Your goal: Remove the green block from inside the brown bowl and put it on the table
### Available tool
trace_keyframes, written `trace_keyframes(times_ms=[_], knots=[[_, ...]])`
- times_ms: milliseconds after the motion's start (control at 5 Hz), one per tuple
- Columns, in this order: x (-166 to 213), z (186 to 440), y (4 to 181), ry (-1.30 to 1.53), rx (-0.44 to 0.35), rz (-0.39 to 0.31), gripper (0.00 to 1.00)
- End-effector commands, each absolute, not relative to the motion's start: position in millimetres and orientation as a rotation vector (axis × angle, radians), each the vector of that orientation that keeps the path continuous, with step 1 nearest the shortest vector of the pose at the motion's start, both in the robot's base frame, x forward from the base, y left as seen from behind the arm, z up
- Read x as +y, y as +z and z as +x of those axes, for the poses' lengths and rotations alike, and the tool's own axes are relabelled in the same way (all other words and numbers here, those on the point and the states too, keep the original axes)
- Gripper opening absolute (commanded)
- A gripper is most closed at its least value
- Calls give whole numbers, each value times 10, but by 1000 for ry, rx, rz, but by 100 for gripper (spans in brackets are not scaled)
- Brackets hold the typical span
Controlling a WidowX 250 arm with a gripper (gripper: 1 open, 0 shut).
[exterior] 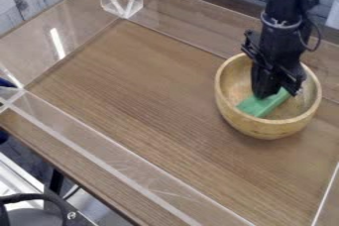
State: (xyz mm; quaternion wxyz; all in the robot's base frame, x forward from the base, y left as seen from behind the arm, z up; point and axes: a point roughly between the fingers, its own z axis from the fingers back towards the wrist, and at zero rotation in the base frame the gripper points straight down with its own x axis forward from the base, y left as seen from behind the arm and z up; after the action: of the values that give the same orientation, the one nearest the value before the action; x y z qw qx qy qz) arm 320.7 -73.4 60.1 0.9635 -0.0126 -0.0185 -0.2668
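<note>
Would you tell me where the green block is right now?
The green block lies inside the brown bowl at the right side of the table, directly under the pincer, which has shut above it.

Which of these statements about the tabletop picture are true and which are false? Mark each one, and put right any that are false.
1. The green block lies inside the brown bowl. True.
2. The gripper hangs over bare table far from the bowl. False: it reaches down into the bowl, at the block.
3. The gripper points downward. True.
4. The bowl sits at the left end of the table. False: it sits near the right edge.
5. The gripper's jaws are spread wide. False: they are closed above the green block.
</note>
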Motion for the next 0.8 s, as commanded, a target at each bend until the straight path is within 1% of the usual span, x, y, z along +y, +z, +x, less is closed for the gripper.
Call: trace_keyframes(times_ms=[0,200,400,600], knots=[[-690,3265,1021,-528,-147,-4,0],[-596,3224,1212,-504,-177,12,0],[-488,3189,1352,-479,-195,26,0],[-498,3202,1325,-482,-193,23,100]])
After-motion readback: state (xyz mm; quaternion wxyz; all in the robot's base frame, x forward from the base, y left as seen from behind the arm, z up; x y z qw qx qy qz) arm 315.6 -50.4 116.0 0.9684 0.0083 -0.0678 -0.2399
